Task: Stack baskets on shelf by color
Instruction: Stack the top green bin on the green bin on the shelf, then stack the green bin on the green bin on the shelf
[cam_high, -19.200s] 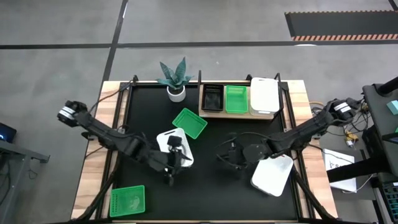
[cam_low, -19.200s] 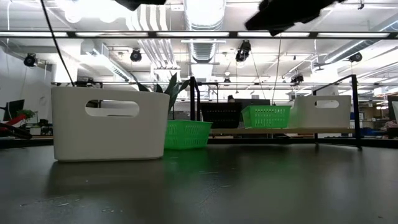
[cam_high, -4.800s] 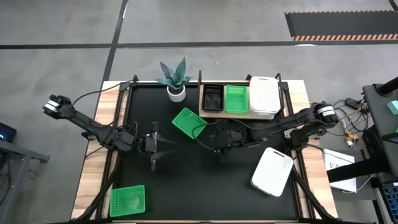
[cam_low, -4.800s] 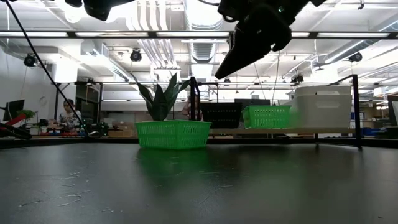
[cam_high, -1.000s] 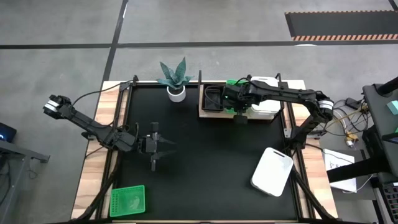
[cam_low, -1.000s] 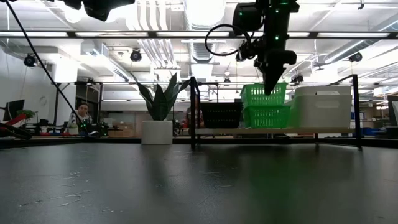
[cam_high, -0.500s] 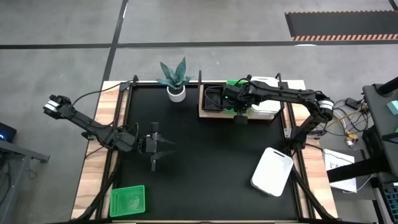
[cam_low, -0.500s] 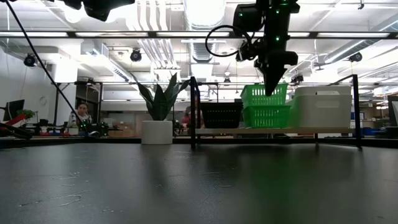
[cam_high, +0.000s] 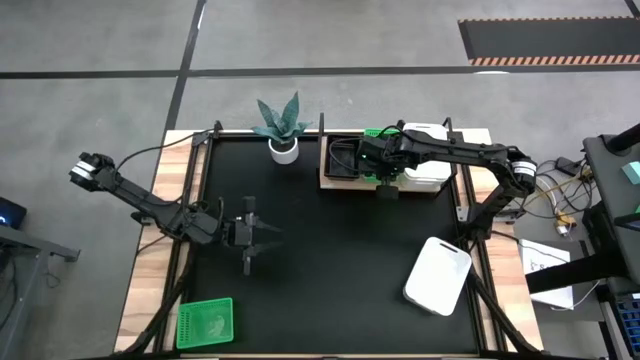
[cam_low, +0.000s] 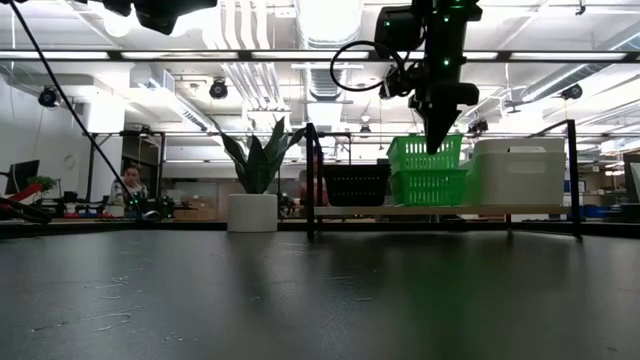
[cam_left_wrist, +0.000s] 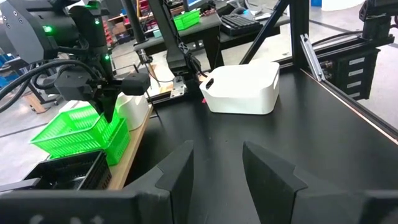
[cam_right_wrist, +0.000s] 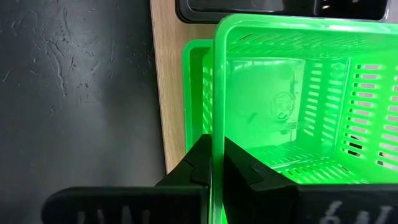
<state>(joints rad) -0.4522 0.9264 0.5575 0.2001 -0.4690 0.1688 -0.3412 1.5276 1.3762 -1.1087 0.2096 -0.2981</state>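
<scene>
Right gripper (cam_right_wrist: 212, 163) clamps the rim of 1 green basket (cam_low: 425, 152), tilted atop another green basket (cam_low: 428, 186) on the shelf (cam_low: 440, 211). Left gripper (cam_left_wrist: 217, 165) open, mid-table.

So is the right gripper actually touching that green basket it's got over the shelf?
Touching. The right wrist view shows the right gripper with its fingers pinched on the rim of the upper green basket, one either side of the wall.

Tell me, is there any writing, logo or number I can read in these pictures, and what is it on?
None can be read.
Green basket pinched at its rim by the right hand: a round embossed mark on its floor, too blurred to read.
White basket: a small red tag, too small to read.
</scene>
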